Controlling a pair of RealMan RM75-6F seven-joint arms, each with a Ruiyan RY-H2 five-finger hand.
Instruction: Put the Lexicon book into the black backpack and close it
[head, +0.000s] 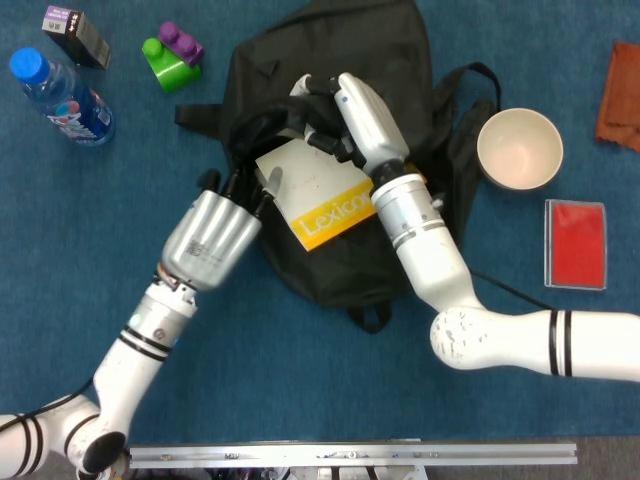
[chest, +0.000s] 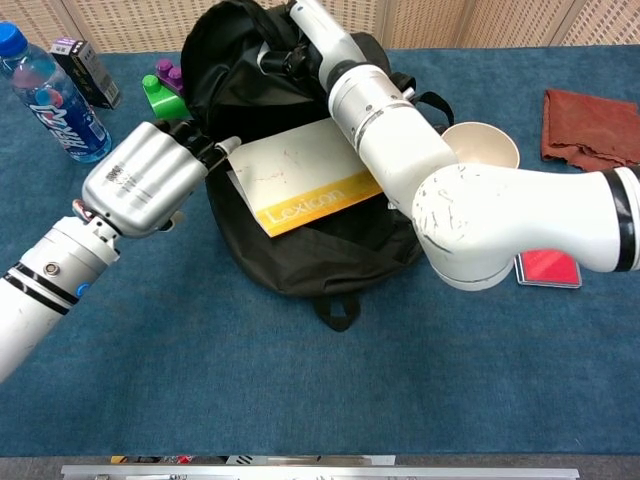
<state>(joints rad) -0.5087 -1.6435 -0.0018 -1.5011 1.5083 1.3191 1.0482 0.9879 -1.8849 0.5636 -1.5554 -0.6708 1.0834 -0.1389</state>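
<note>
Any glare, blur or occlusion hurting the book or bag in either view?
Head view: even light, book title sharp, bag folds lost in black. Chest view: right arm looms large, hiding the book's right edge; sheen on the left hand, no blur.

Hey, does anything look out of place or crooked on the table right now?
Yes: the Lexicon book lies askew partly inside the open black backpack, its yellow edge angled across the bag. Nothing looks spilled or damaged.
</note>
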